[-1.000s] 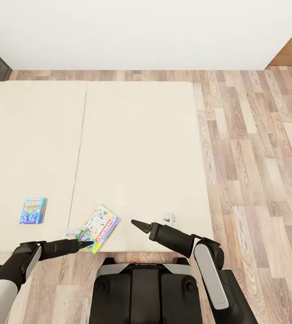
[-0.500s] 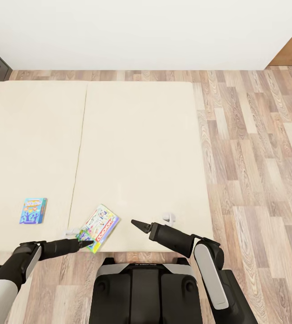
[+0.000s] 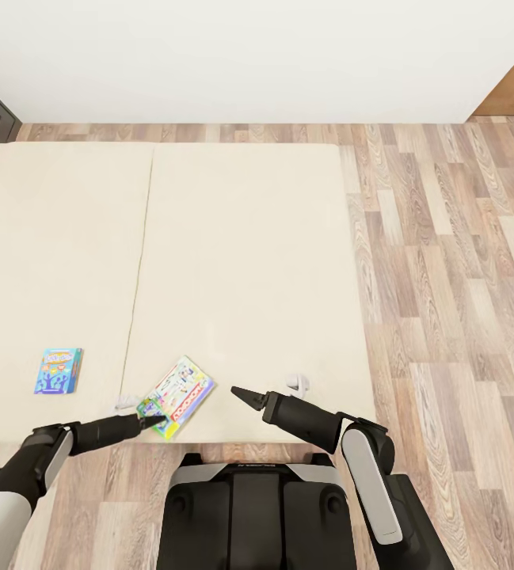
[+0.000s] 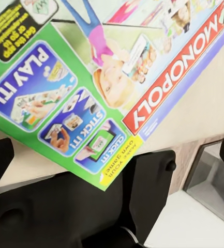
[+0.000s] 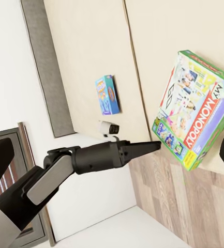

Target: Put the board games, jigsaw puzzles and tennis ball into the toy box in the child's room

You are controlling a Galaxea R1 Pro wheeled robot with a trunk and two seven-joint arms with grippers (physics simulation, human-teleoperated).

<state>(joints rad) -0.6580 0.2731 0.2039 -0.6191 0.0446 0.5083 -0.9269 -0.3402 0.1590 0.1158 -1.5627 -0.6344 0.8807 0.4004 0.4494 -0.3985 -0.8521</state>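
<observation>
Green-edged Monopoly box on beige bed, under open left hand; right hand open.

- The bed is seen from above: a wide beige mattress, divided by one lengthwise seam.
- A wood plank floor is seen beyond its far and right edges.
- A Monopoly box, white with a green edge, is seen near the front edge, turned at an angle.
- A small blue box is laid flat, well to the left of it.
</observation>
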